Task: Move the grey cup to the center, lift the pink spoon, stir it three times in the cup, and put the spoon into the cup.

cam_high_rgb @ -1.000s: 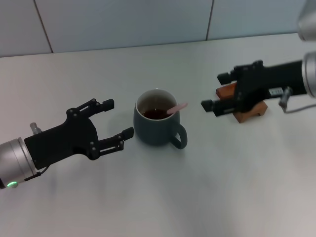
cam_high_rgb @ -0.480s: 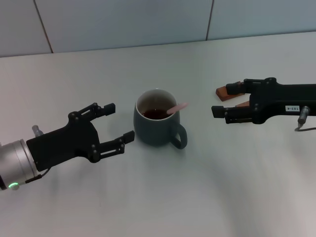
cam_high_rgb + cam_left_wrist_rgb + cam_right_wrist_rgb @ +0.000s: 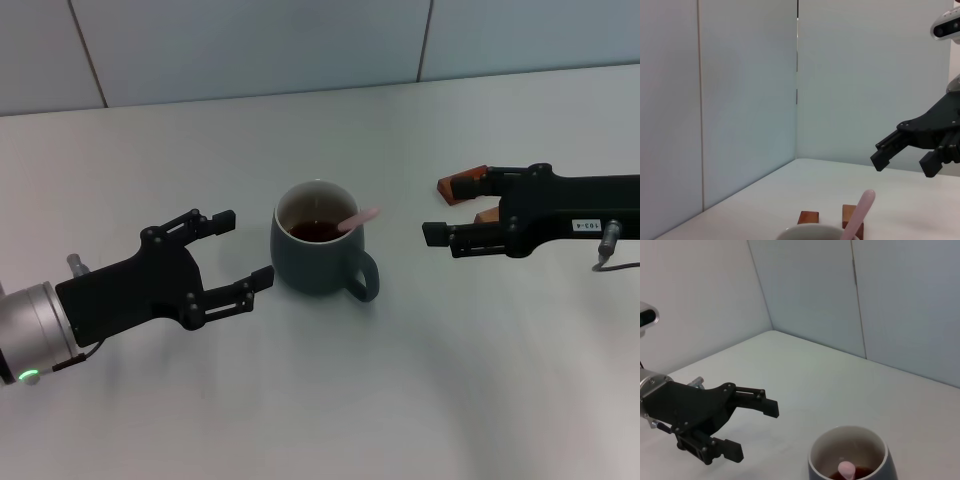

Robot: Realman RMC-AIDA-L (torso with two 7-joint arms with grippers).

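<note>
I see a big white table (image 3: 330, 400) and pale blue-grey walls (image 3: 250, 45) with thin lines.

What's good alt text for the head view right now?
A grey cup of dark liquid stands mid-table with the pink spoon leaning inside on its rim. The left pincer, open, sits just left of the cup; the right pincer, open and empty, hangs to its right in front of two wooden blocks.

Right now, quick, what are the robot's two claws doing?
Left gripper: jaws open, empty, beside the grey cup.
Right gripper: jaws open, empty, off to the cup's other side.
</note>
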